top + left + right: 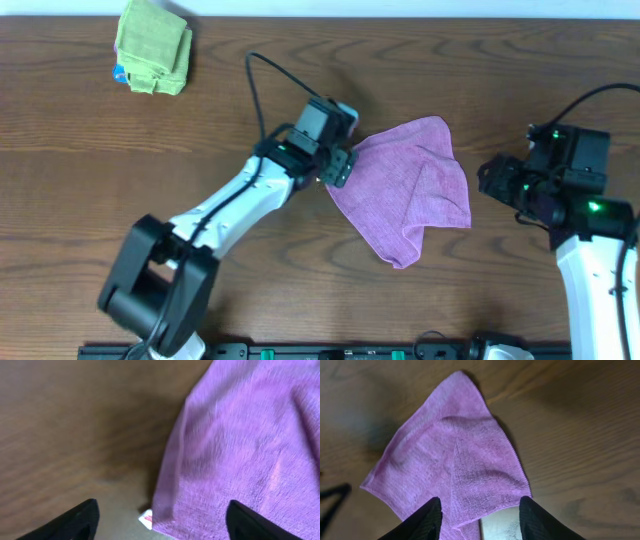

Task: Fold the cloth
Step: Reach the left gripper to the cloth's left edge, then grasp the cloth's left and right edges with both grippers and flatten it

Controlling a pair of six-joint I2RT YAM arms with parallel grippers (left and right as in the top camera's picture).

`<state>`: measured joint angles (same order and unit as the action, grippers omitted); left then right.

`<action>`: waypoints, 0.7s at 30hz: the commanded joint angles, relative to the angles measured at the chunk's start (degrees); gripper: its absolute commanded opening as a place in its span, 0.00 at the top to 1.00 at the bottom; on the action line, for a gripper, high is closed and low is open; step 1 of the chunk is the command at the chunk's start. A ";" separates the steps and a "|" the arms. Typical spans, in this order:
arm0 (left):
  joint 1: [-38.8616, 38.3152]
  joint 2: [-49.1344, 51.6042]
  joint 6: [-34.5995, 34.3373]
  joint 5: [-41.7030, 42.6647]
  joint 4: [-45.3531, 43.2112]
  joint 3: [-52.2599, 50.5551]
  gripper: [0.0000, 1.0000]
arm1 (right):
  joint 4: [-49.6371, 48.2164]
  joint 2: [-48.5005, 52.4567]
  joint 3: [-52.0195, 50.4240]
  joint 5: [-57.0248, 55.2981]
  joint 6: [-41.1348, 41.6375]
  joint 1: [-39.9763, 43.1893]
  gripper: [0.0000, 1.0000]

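A purple cloth (410,190) lies crumpled and partly folded over itself at the middle of the wooden table. My left gripper (338,168) is open at the cloth's left edge. In the left wrist view the cloth (240,445) fills the right side, and its edge with a small white tag (146,518) lies between the open fingers (160,527). My right gripper (490,178) is open just right of the cloth. In the right wrist view the cloth (455,455) spreads ahead, with its near edge between the open fingers (480,522). Neither gripper holds anything.
A stack of folded green cloths (152,45) sits at the far left corner, with a small blue item under its edge. A black cable (255,90) loops over the table behind the left arm. Bare wood table (90,170) surrounds the purple cloth.
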<state>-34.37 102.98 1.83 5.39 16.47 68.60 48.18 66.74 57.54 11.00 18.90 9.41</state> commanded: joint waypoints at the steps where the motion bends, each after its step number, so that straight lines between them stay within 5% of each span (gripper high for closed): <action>1: -1.51 1.95 1.18 -3.69 0.87 0.92 0.27 | 0.02 -0.74 0.35 0.46 0.81 0.76 0.48; 11: -1.97 5.35 1.22 -8.92 2.19 0.92 0.48 | 0.59 -0.74 0.35 2.01 0.81 0.74 0.46; 21: -1.64 6.45 2.56 -9.40 1.05 0.92 0.42 | 2.40 -0.74 0.35 3.02 0.81 0.74 0.45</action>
<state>-36.45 107.74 3.29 -2.87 17.74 68.60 50.26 66.48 57.54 13.34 18.94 9.63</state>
